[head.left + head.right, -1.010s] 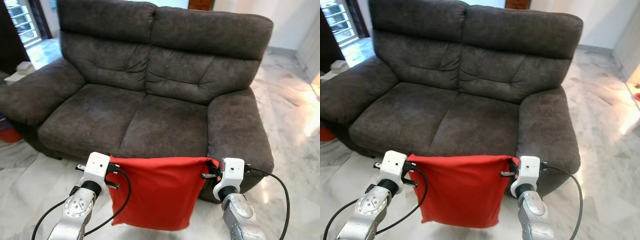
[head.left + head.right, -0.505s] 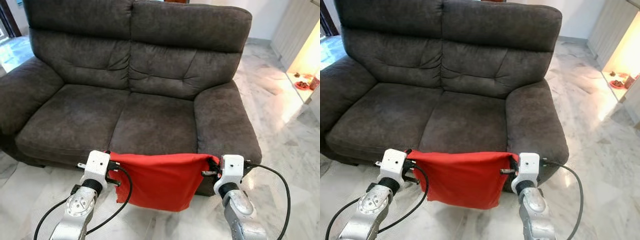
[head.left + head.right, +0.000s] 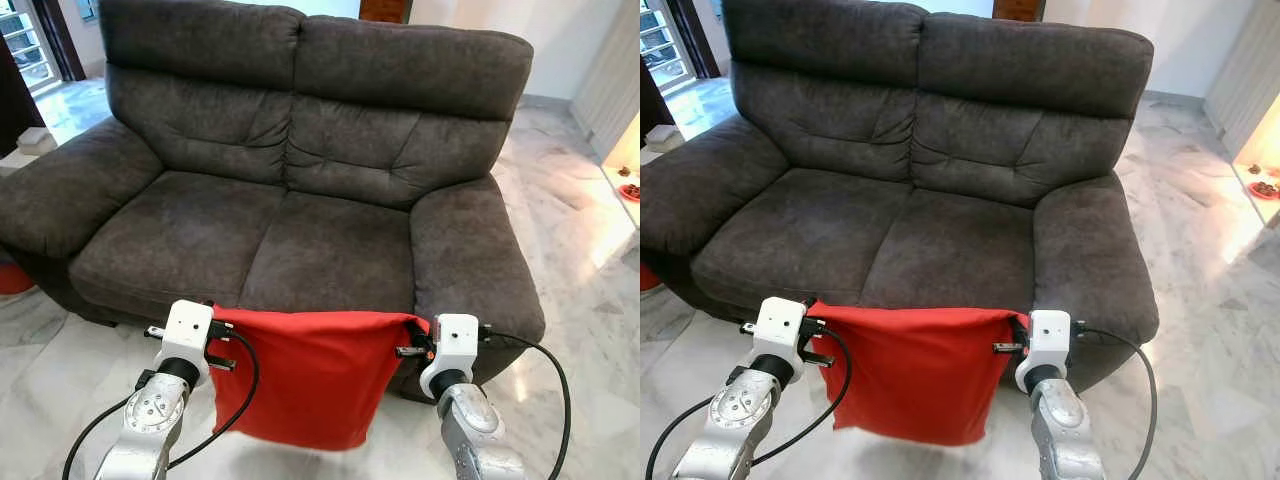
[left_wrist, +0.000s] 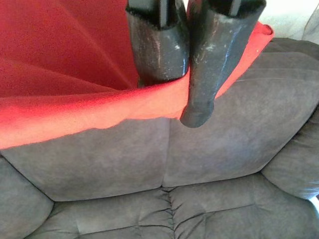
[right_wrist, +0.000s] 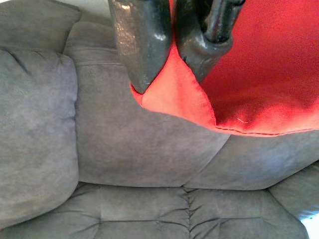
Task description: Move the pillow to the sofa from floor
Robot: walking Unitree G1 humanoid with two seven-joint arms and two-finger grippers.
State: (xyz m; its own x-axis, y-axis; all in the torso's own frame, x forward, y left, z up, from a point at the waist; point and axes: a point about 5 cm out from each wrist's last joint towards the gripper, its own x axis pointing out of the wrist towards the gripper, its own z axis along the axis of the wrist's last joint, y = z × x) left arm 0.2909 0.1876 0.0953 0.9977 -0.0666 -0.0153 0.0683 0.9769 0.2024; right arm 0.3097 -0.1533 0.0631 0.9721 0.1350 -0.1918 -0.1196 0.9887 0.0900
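Observation:
A red pillow (image 3: 300, 375) hangs stretched between my two grippers, just in front of the dark grey two-seat sofa (image 3: 300, 180). My left gripper (image 3: 215, 312) is shut on the pillow's upper left corner. The upper right corner is pinched by my right gripper (image 3: 418, 330), also shut. In the left wrist view the black fingers (image 4: 204, 55) clamp the red fabric (image 4: 65, 64) above the sofa seat (image 4: 124, 164). The right wrist view shows its fingers (image 5: 142, 45) squeezing a red corner (image 5: 174, 94). The pillow's top edge is level with the seat's front edge, its lower part dangling over the floor.
White marble floor (image 3: 570, 220) surrounds the sofa. A red object (image 3: 12, 278) lies on the floor by the sofa's left arm. A bright opening with small items (image 3: 628, 185) is at the far right. Both seat cushions (image 3: 190, 235) carry nothing.
The camera view has shifted and pulled back slightly, bringing the sofa more centred. The pillow stays held by both grippers, hanging a little lower than half a second ago.

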